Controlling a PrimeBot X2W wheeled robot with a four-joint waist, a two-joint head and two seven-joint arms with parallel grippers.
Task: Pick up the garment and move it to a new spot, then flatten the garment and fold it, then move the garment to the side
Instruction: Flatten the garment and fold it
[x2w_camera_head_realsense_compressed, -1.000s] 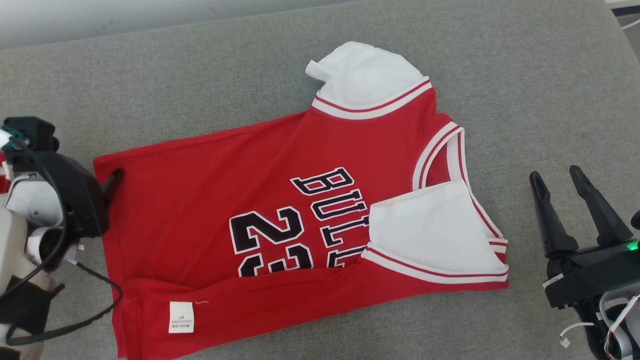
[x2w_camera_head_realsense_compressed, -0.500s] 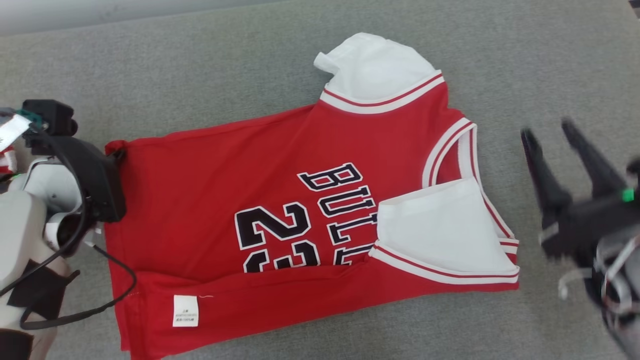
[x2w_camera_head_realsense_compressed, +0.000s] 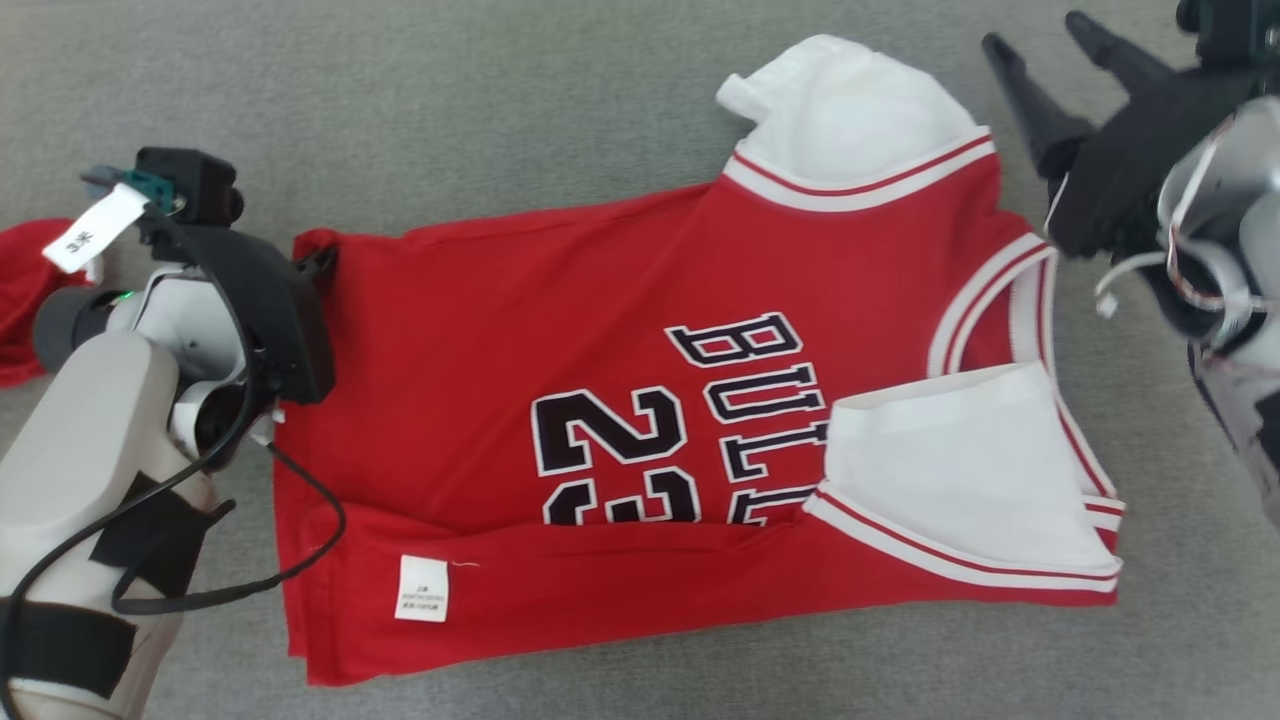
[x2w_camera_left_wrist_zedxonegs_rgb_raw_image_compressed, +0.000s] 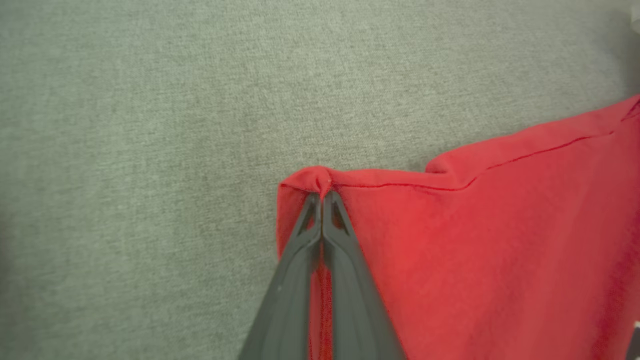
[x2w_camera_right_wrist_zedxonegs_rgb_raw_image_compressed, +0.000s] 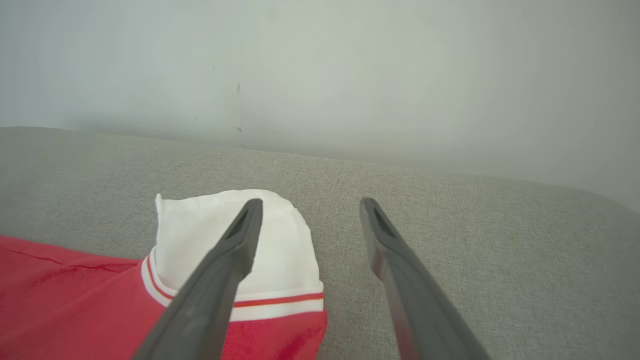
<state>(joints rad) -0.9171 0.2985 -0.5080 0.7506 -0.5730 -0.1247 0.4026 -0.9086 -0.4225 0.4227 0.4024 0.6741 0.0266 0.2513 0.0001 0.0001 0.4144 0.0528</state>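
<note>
Pinched shut on the far hem corner of the red basketball jersey with white sleeves and black lettering by the left gripper. Spread mid-way on the grey fabric-covered bench, long axis left to right, collar toward the right edge. Poised with jaws wide apart just beside the far white sleeve: right gripper, the nearer arm. No obstruction between. Well apart at the left edge, another red cloth.
</note>
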